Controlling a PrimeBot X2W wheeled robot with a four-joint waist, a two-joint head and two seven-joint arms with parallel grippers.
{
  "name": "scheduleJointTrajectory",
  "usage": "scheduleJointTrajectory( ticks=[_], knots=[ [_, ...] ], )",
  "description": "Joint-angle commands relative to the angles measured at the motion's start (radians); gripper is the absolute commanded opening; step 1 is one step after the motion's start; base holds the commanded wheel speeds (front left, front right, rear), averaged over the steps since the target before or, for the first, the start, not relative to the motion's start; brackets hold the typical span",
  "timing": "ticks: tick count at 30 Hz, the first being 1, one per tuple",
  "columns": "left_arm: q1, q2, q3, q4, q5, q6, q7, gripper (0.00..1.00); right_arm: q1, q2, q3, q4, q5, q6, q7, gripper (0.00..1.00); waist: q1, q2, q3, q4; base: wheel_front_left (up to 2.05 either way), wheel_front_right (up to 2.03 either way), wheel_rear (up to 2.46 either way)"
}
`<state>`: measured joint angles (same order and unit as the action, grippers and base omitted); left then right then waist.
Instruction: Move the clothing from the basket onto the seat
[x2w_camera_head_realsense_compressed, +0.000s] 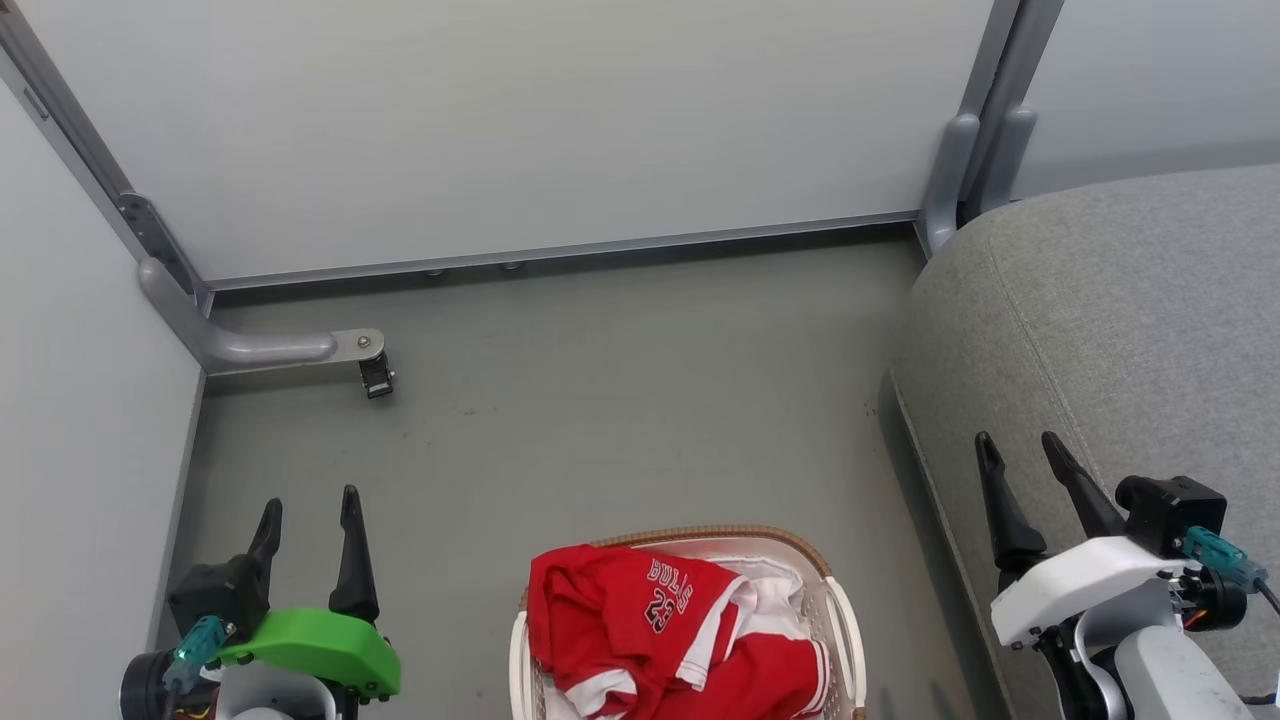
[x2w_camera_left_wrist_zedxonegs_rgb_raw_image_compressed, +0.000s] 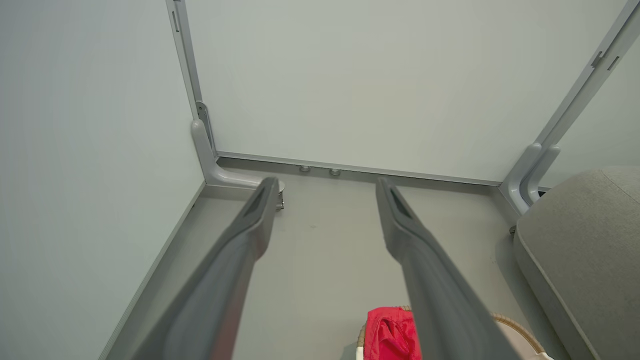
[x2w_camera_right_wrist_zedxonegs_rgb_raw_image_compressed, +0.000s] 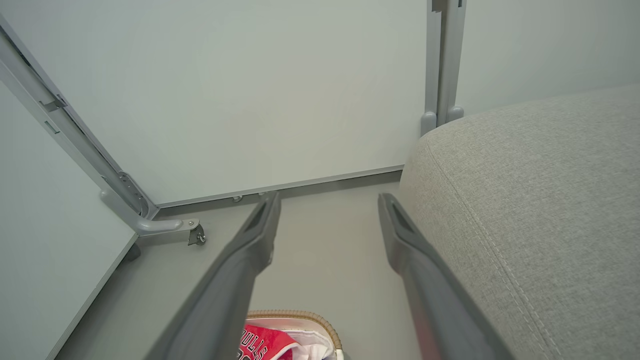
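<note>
The red clothing (x2w_camera_head_realsense_compressed: 650, 625) with white trim, one piece printed "BULLS 23", lies heaped in the white basket (x2w_camera_head_realsense_compressed: 838, 610) with a brown woven rim at the bottom centre of the head view. The grey seat (x2w_camera_head_realsense_compressed: 1130, 330) fills the right side. My left gripper (x2w_camera_head_realsense_compressed: 308, 512) hangs open at the lower left, left of the basket, nothing between its fingers. My right gripper (x2w_camera_head_realsense_compressed: 1018, 446) stands open over the seat's front edge, right of the basket. The left wrist view shows a red fold of clothing (x2w_camera_left_wrist_zedxonegs_rgb_raw_image_compressed: 390, 332) and the seat (x2w_camera_left_wrist_zedxonegs_rgb_raw_image_compressed: 585, 250); the right wrist view shows the clothing (x2w_camera_right_wrist_zedxonegs_rgb_raw_image_compressed: 265, 345), the basket (x2w_camera_right_wrist_zedxonegs_rgb_raw_image_compressed: 300, 316) and the seat (x2w_camera_right_wrist_zedxonegs_rgb_raw_image_compressed: 540, 200).
Pale partition walls (x2w_camera_head_realsense_compressed: 520, 130) close off the back and left, joined by grey posts. A metal bracket foot (x2w_camera_head_realsense_compressed: 290, 348) with a small black caster lies on the grey floor (x2w_camera_head_realsense_compressed: 620, 400) at the back left corner. Another post (x2w_camera_head_realsense_compressed: 985, 130) stands behind the seat.
</note>
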<state>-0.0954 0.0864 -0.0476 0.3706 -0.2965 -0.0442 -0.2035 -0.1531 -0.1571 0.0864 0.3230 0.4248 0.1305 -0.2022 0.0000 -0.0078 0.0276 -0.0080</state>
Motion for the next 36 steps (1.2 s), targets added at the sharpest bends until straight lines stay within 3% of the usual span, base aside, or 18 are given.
scheduleJointTrajectory(
  ticks=[1,22,33,36],
  knots=[
    [-0.013,0.003,0.003,-0.008,0.028,0.003,-0.007,1.0,-0.002,-0.002,-0.003,-0.009,-0.024,0.0,-0.01,1.0,0.0,0.0058,0.0,0.0,0.0,0.0,0.0],
    [0.015,-0.013,0.029,-0.011,0.192,-0.008,-0.046,1.0,-0.001,0.004,-0.012,0.014,-0.171,0.0,-0.047,1.0,0.0,0.0072,0.009,0.0,0.0,0.0,0.0],
    [-0.062,-0.033,-0.062,0.057,0.255,-0.033,-0.062,1.0,-0.068,-0.004,-0.001,0.023,-0.208,0.0,-0.064,1.0,0.0,0.0078,0.154,-0.052,0.0,0.0,0.0],
    [-0.099,-0.033,-0.088,0.081,0.219,-0.028,-0.061,1.0,-0.09,-0.002,-0.008,0.013,-0.195,0.0,-0.064,1.0,0.0,0.0078,0.207,-0.069,0.0,0.0,0.0]
  ],
)
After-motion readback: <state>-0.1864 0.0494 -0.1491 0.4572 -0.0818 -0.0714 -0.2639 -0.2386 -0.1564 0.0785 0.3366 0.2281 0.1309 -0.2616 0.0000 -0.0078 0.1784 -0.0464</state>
